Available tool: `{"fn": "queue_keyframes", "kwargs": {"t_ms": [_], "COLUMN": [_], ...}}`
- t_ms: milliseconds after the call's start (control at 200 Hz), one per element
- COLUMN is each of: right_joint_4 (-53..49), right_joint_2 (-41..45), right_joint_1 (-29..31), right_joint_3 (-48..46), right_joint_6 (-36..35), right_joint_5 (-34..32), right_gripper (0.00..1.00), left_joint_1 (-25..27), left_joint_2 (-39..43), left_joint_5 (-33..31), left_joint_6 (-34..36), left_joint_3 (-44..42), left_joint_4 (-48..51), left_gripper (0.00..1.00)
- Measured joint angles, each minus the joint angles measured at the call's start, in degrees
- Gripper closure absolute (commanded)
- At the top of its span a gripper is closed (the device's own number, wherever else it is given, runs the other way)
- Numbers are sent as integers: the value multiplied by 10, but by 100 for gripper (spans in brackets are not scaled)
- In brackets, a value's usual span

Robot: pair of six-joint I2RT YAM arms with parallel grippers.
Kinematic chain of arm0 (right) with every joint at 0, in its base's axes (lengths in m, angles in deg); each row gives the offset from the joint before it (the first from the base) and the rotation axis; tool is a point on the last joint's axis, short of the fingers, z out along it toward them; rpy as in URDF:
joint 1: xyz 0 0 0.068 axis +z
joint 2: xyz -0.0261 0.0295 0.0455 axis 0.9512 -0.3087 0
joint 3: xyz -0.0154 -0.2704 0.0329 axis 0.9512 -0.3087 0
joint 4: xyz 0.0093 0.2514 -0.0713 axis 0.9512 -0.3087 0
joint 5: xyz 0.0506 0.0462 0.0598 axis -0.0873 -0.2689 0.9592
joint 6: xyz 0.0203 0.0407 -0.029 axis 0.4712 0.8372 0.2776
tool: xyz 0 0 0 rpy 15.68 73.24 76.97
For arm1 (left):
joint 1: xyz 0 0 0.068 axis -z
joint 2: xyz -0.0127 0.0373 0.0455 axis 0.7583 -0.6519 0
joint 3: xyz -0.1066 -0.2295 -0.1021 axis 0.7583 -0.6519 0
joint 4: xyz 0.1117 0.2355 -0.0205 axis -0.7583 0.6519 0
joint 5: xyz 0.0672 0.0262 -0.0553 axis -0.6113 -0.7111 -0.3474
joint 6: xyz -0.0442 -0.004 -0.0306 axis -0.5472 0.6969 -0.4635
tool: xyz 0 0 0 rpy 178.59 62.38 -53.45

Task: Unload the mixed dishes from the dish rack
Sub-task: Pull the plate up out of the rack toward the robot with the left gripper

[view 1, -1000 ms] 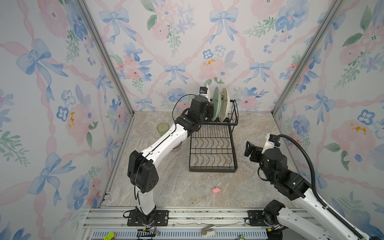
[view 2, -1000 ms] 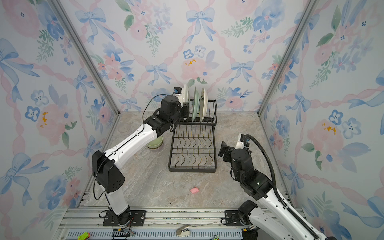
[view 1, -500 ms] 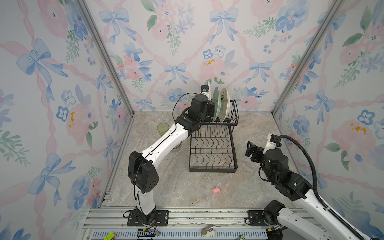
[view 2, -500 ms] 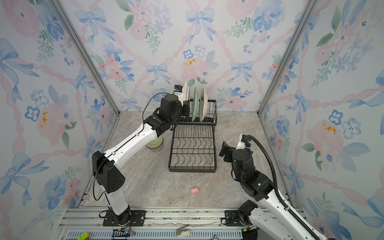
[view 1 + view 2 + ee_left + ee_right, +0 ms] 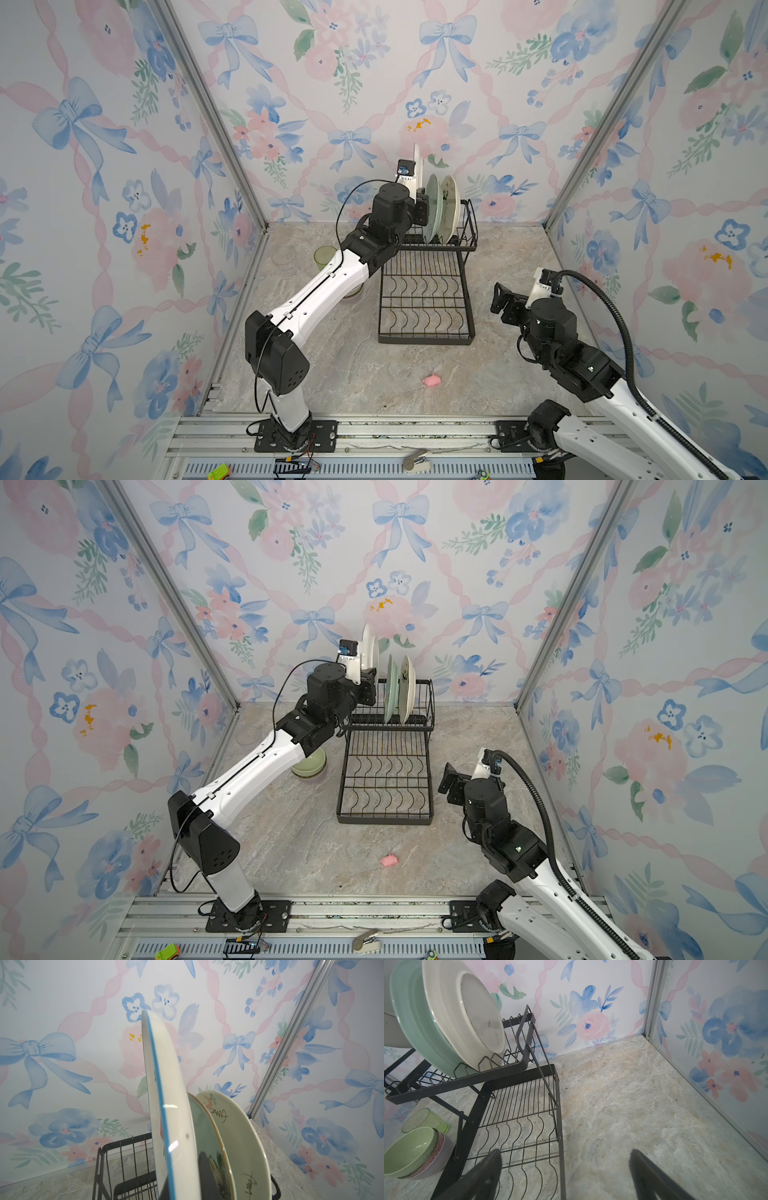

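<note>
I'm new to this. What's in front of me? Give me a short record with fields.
Left gripper: shut on the white plate, held higher than the others
Right gripper: open, empty, right of the dish rack
Upper tier: pale green plate, cream plate, upright
Lower tier: empty
Table, left of rack: stacked bowls, green tumbler, clear glass
Table front: pink lump
</note>
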State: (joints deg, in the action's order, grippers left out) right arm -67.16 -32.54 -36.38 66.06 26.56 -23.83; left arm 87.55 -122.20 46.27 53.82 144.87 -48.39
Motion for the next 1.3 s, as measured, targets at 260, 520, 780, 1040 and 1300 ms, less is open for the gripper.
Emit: {"fn": "queue_keyframes", "kwargs": {"t_ms": [260,520,780,1040,1300], "right_joint_4": [-5,-5,-5,-4,0], "right_joint_2": [-1,-46,-74,-106,-142], "right_joint_1": [0,0,14,68,115], "right_joint_3": [0,21,49,82,100], "right_joint_6": [1,6,21,36,59], "right_joint_5": [0,18,37,39,39], "right_gripper": [3,3,3,3,3], "left_joint_1": [20,37,38,38,38], "left_joint_2": [75,205,317,434,546], "left_joint_5": [1,19,26,28,28], "left_joint_6": [2,-3,-12,-27,-43], "left_joint_3": [-77,-214,-324,-432,-512], "left_joint_4": [-17,-30,-49,-40,-4], "left_gripper": [100,100,100,100,100]}}
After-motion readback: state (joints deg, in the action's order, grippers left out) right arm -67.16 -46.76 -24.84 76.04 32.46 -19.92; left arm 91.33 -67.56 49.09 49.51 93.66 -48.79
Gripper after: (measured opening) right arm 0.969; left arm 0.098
